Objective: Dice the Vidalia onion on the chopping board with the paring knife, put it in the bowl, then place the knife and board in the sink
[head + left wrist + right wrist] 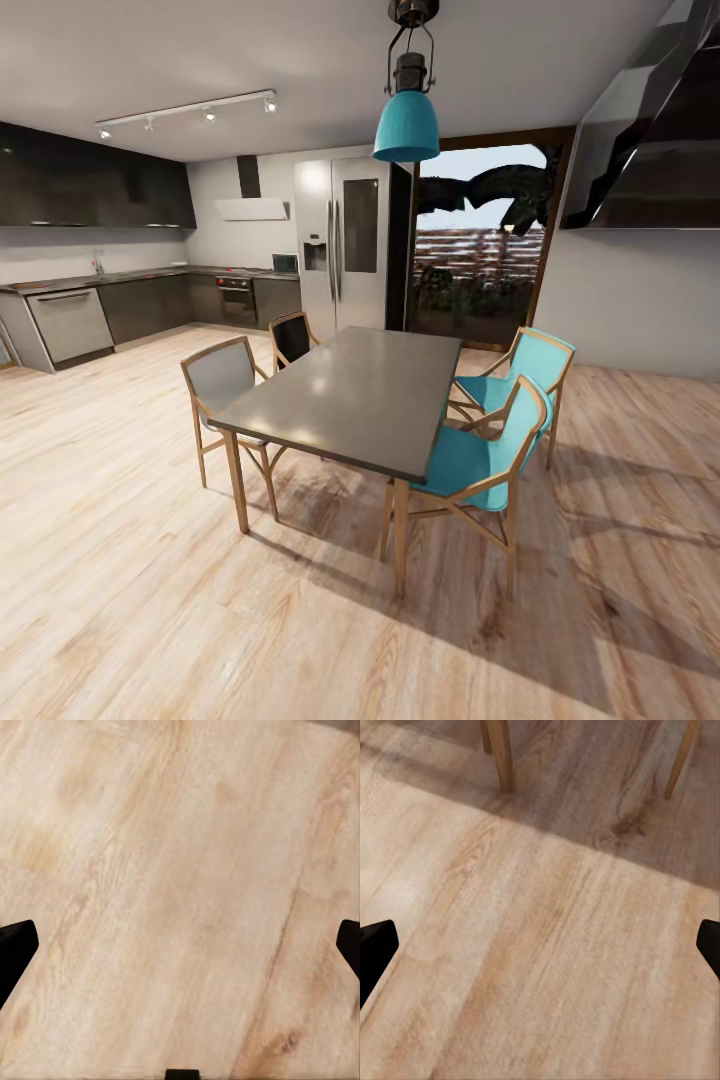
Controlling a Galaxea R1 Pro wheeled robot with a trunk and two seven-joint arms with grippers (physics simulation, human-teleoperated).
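Left gripper (pixel 180 945): jaws spread wide, the two dark fingertips (pixel 15 949) showing at opposite edges of the left wrist view; nothing held, nothing touched.
Right gripper (pixel 540 945): likewise spread wide and empty; dark fingertips (pixel 375 949) at opposite edges of the right wrist view.
Below the left gripper: bare light wood floor (pixel 180 870), well apart from the fingers.
Below the right gripper: the same plank floor; beyond the fingertips, two wooden furniture legs (pixel 499 754) stand in a band of shadow.
Kitchen (pixel 150 260): far across the room from both grippers, at the left of the head view; glossy black upper cabinets (pixel 90 185) over dark grey lower fronts.
Countertop (pixel 130 275): grey worktop running along the far wall and around the corner.
Sink: a chrome tap (pixel 98 262) rises from the worktop at far left; the basin itself is too small to make out.
Dining table (pixel 350 395): dark grey top on wooden legs, mid-room, between the robot and the kitchen.
Chairs: two turquoise chairs (pixel 490 440) on one side, a grey one (pixel 222 385) and a black one (pixel 290 340) on the other.
Lamp (pixel 407 120): turquoise pendant above the table.
Fridge (pixel 345 245): tall, steel, by the glass door.
Writing or labels: none legible.
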